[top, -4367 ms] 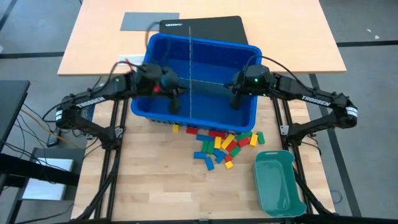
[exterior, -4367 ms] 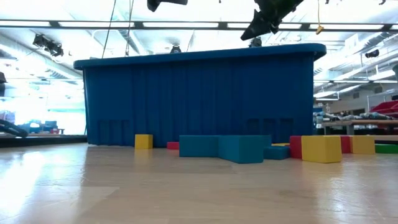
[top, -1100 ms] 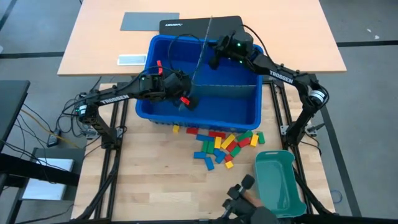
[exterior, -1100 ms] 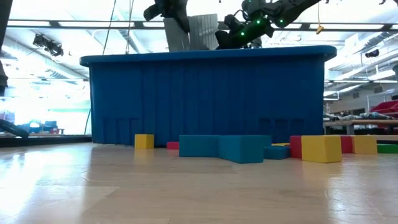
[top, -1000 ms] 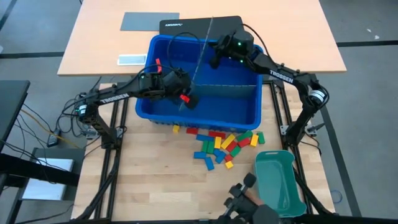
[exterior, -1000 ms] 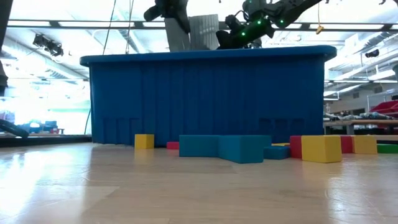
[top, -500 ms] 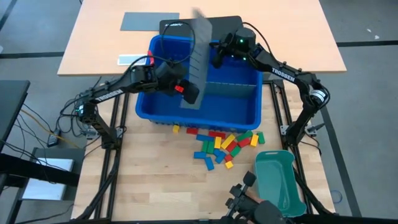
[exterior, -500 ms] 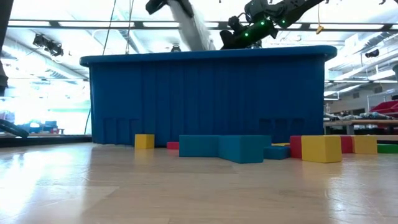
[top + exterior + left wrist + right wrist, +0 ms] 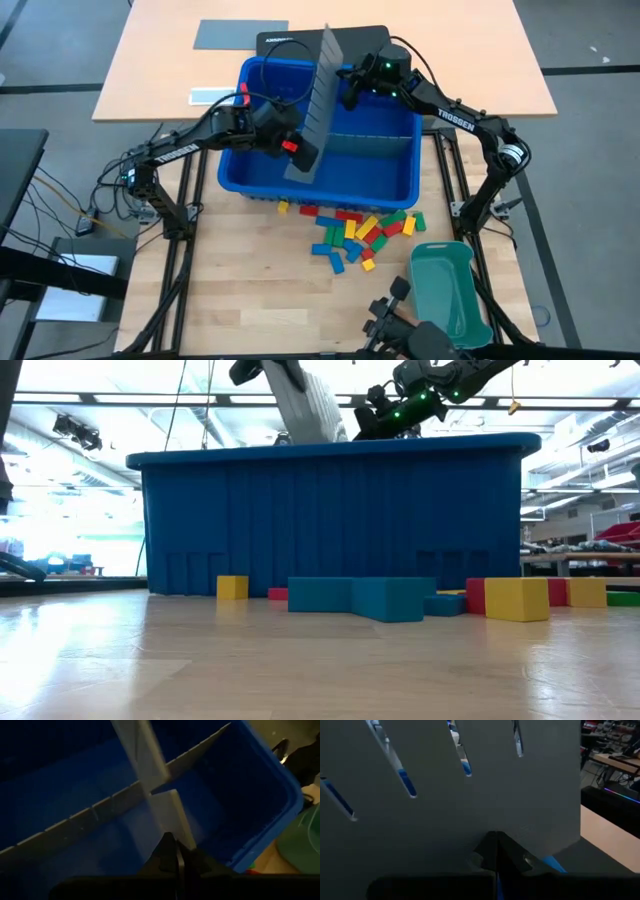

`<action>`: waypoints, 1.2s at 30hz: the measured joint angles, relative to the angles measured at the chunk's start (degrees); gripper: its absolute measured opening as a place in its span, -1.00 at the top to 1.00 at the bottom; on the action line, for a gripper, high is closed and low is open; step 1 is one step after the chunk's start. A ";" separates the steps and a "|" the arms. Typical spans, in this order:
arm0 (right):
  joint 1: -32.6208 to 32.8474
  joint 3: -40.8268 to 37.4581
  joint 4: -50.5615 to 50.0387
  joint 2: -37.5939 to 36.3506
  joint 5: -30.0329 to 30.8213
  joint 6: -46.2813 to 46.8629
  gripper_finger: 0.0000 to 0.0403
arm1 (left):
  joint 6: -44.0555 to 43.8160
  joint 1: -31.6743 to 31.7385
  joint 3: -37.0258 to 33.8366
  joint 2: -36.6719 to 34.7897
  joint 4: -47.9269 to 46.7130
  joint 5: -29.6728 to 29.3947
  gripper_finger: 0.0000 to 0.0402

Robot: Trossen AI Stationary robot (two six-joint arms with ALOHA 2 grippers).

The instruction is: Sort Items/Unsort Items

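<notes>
Clamping a flat grey slotted divider sheet (image 9: 313,100), left gripper (image 9: 298,152) and right gripper (image 9: 349,93) tilt it above the blue plastic bin (image 9: 398,184). Rectangular toy blocks (image 9: 355,228) lie scattered on the wooden surface (image 9: 250,290).

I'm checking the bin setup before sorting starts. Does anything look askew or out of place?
Yes. One grey slotted divider sheet is lifted out of the blue bin, tilted, pinched by the left gripper and right gripper. The toy blocks lie scattered on the table, outside the bin.
</notes>
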 joint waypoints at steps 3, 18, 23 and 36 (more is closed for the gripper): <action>0.00 0.00 -0.26 0.00 -0.28 0.01 1.00 | 0.04 0.00 0.00 0.00 -0.84 0.04 0.99; 1.22 0.00 -0.40 -0.02 -1.64 0.66 1.00 | 0.88 0.01 6.05 0.49 -5.69 -3.81 0.99; 1.22 -0.02 -0.74 -0.02 -1.65 0.71 1.00 | 0.45 -0.11 6.05 2.92 -6.55 -2.42 0.99; 1.27 -0.02 -1.17 -0.02 -1.71 0.59 1.00 | -0.25 -0.14 6.03 3.80 -5.94 0.03 0.99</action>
